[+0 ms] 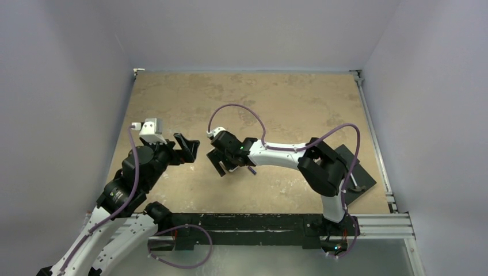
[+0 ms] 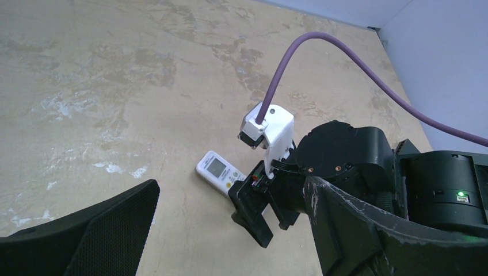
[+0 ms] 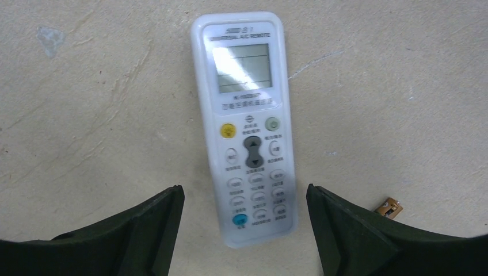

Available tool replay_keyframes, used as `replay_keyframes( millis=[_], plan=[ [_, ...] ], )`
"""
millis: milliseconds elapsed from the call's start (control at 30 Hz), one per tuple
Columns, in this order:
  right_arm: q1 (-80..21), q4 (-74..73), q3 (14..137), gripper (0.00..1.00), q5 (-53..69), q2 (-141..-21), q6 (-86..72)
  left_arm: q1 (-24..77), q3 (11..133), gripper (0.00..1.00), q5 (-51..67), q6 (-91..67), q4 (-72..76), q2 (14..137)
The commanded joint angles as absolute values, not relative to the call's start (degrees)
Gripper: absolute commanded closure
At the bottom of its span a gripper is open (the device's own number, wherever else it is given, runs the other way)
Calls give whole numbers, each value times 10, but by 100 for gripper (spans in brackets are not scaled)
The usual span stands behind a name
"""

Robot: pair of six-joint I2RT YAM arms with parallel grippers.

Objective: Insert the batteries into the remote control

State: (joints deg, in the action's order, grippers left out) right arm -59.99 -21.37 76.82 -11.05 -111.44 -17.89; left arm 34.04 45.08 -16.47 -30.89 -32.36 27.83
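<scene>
plainly slim, glossy white remote control [image 3: 247, 132].

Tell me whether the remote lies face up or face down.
Face up: the remote lies flat on the table, its screen and buttons showing; the battery side is hidden underneath.

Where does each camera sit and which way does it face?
Top external: above and behind the bases, looking down on the table; both arms show.
Left wrist: on the left arm, looking across the table at the right arm; own open jaws at the bottom.
Right wrist: looking straight down on the remote control, face up between its own open jaws.
Shared: both wrist views show the remote control.
</scene>
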Motion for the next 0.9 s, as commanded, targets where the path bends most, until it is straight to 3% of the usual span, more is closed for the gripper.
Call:
replay_keyframes(
  millis=[0,867],
  plan=[
    [-601,-217,788,13,-138,-1106,-170,327,442,3,-145,-307,-305,282],
    [-601,-209,775,24,-125,-1126,-165,279,437,3,-99,-299,-289,304]
  ],
)
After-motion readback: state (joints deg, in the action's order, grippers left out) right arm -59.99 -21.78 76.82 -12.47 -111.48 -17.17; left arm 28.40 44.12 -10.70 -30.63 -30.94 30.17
